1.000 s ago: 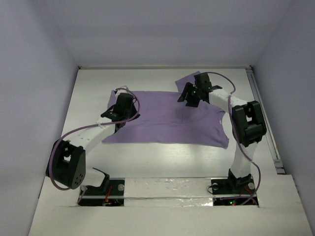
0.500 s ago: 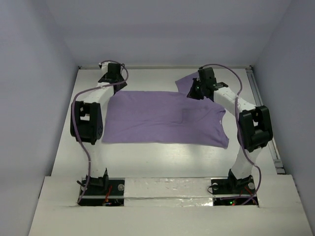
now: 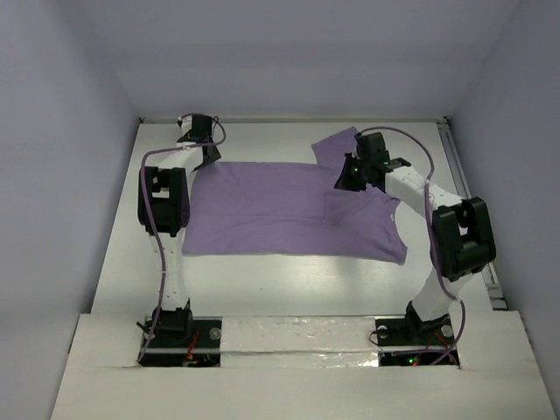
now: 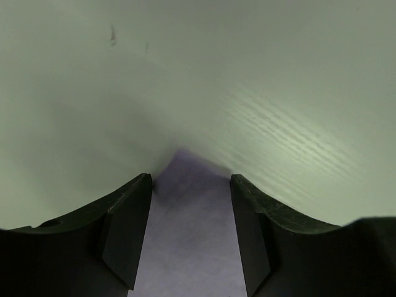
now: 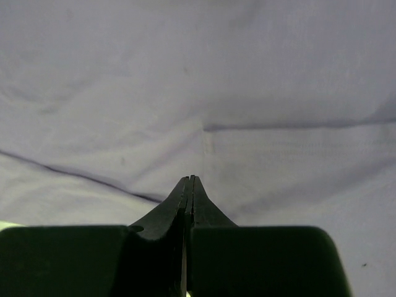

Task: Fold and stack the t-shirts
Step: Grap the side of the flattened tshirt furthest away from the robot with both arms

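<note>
Overhead view: lavender t-shirt (image 3: 280, 210) spread flat on the white table (image 3: 262, 289), front down or up not discernible, its long edges running left to right. The garment lies toward the far half of the surface, between the two arms. Its far-right sleeve (image 3: 337, 143) juts out toward the far wall, while the near-right corner reaches closest to the right arm's base.

Left arm: extended to the far-left corner of the shirt, with the left gripper (image 3: 208, 153) at that corner. In the left wrist view the left gripper (image 4: 190, 179) has its two fingers spread apart, and a pointed corner of the t-shirt (image 4: 192, 235) lies in the gap between them. Neither pad touches the cloth. Bare table (image 4: 198, 74) fills the rest of that view.

Right arm: bent inward over the far-right part of the shirt, with the right gripper (image 3: 346, 175) just near of the sleeve. In the right wrist view the right gripper (image 5: 189, 180) has its fingers pressed together to a single seam, tips low over the wrinkled t-shirt (image 5: 185, 80). No fold is caught between them. A straight crease or hem line runs across the cloth just beyond the tips.
</note>
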Available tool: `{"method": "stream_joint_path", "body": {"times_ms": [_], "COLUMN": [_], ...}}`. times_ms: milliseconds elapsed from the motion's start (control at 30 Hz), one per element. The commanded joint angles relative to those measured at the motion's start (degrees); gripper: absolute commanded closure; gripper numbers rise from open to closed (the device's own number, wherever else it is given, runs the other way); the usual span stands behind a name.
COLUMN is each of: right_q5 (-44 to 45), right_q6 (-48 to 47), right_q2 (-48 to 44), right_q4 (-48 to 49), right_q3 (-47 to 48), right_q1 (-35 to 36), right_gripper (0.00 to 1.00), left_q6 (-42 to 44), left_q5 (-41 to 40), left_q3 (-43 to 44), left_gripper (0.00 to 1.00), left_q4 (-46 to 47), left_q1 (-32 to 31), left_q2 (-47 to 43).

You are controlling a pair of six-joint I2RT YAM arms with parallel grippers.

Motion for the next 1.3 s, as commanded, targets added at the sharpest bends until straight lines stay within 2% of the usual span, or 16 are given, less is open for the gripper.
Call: {"method": "stream_joint_path", "body": {"times_ms": [0, 300, 333, 367, 433, 467, 533, 633, 733, 767, 833, 867, 1000, 1100, 1200, 1267], "right_q5": [-2.4, -1.1, -0.4, -0.1, 1.9, 2.6, 3.4, 2.9, 2.6, 2.7, 3.5, 4.1, 7.8, 6.2, 5.8, 4.8], "right_q6": [0.4, 0.1, 0.1, 0.1, -0.2, -0.7, -1.0, -0.9, -0.5, -0.1, 0.1, -0.4, -2.5, -2.8, -2.2, 1.3], "right_q2": [-1.7, -1.1, -0.9, -0.5, 0.2, 0.6, 2.6, 6.3, 11.7, 13.5, 20.4, 23.1, 37.0, 44.7, 55.5, 57.9], "right_q4": [1.2, -0.4, -0.4, -0.6, -1.0, -1.2, -2.0, -2.8, -2.7, -2.8, -3.5, -4.4, -10.7, -6.9, -9.6, -9.0], "right_q3": [-1.9, 0.0, 0.2, 1.3, 2.8, 3.8, 8.0, 14.6, 22.7, 25.0, 33.9, 37.4, 57.3, 65.9, 77.8, 78.4], "right_q1": [0.0, 0.0, 0.0, 0.0, 0.0, 0.0, -1.8, -4.9, -7.2, -8.8, -10.4, -11.6, -14.8, -15.3, -15.3, -16.0], "right_gripper": [1.00, 1.00, 1.00, 1.00, 1.00, 0.99, 0.97, 0.90, 0.78, 0.65, 0.56, 0.46, 0.39, 0.31, 0.31, 0.30], "left_q6": [2.4, 0.9, 0.9, 0.9, 1.0, 1.1, 1.0, 1.0, 1.1, 1.0, 0.7, 0.6, 0.7, 0.9, 0.4, 0.2], "left_q5": [3.1, 2.1, 2.0, 2.0, 2.3, 2.3, 2.1, 1.3, -0.4, -0.7, -1.0, -1.0, 1.8, 3.0, 3.6, 4.6], "left_q3": [3.9, 12.3, 12.0, 11.7, 11.0, 10.8, 10.3, 9.0, 7.6, 7.3, 6.2, 5.9, 3.6, 1.7, 0.5, 0.2], "left_gripper": [0.49, 0.56, 0.59, 0.72, 0.78, 0.87, 0.89, 1.00, 1.00, 1.00, 1.00, 1.00, 1.00, 1.00, 1.00, 1.00], "left_q4": [0.5, -6.0, -5.7, -5.5, -5.1, -5.1, -5.6, -6.0, -6.1, -6.1, -6.0, -6.0, -5.4, -5.2, -4.9, -4.7], "left_q1": [0.6, 1.1, 1.1, 1.1, 1.1, 1.1, 1.1, 1.1, 1.1, 1.1, 1.1, 1.1, 1.1, 1.1, 1.1, 1.1], "left_q2": [1.6, 7.0, 6.7, 6.6, 6.1, 6.0, 5.9, 5.2, 3.6, 3.1, 1.6, 0.9, -2.3, -4.6, -5.9, -6.4]}}
